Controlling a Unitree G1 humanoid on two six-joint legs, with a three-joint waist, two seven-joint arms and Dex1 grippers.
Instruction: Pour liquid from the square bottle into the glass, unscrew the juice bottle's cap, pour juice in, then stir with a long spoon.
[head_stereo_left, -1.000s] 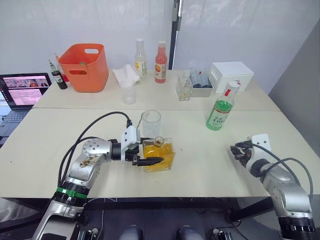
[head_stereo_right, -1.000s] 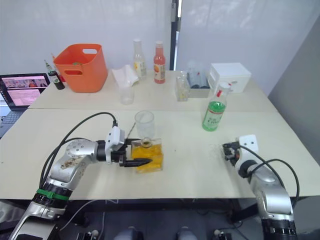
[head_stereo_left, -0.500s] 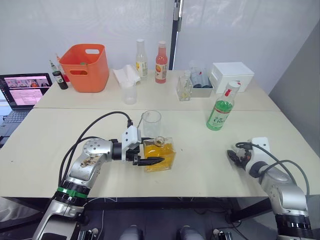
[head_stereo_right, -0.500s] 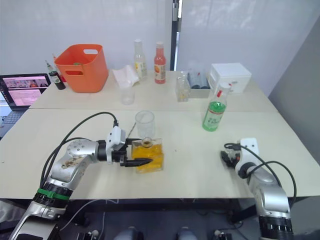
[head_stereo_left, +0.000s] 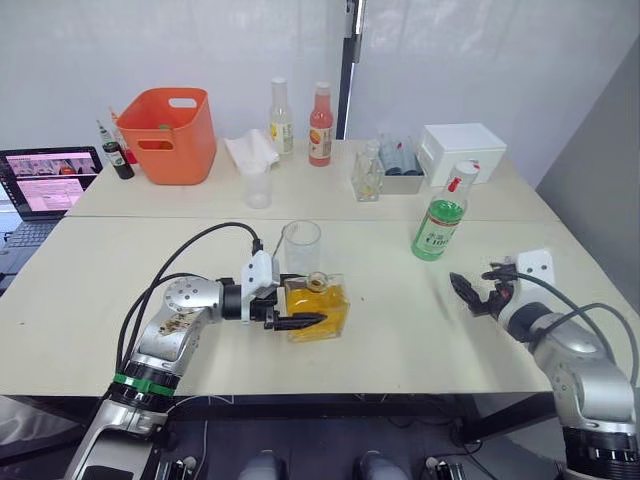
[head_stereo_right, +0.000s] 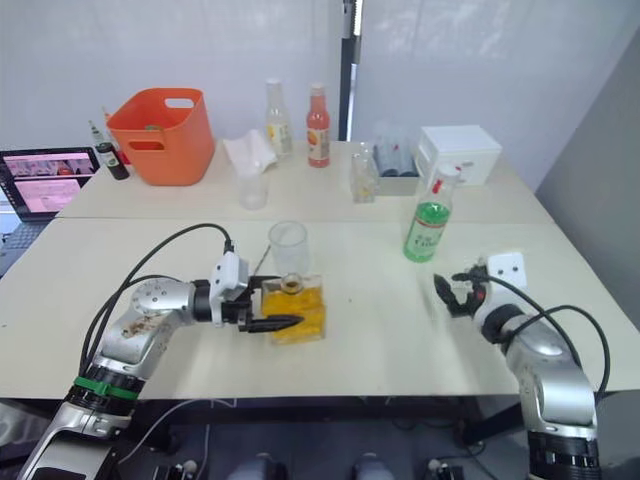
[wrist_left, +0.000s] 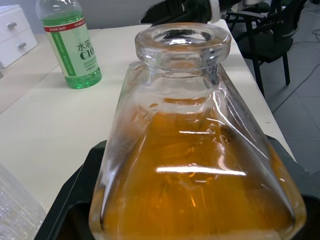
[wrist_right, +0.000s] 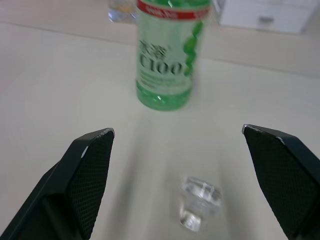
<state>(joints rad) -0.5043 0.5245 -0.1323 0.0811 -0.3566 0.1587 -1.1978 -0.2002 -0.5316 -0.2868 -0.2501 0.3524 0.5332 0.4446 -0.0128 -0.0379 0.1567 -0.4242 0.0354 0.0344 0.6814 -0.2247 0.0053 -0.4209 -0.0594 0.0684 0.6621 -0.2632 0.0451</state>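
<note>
arms: silver metal | cables: black, looped | wrists: white camera blocks | left forearm: green band

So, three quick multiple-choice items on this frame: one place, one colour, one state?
1. Where does the glass stand relative to the square bottle?
A. Just behind it, farther from the robot
B. Stacked on top of it
C. On the floor

2. What colour is the liquid in the juice bottle?
A. Red
B. Green
C. Blue

3. What state is the right tool in?
A. Open, holding nothing
B. Shut on a bottle
C. Shut on a spoon

Answers:
1. A: the eye views show the glass upright right behind the square bottle.
2. B: green liquid fills its lower half.
3. A: the right wrist view shows its fingers spread wide with nothing in their grip.
</note>
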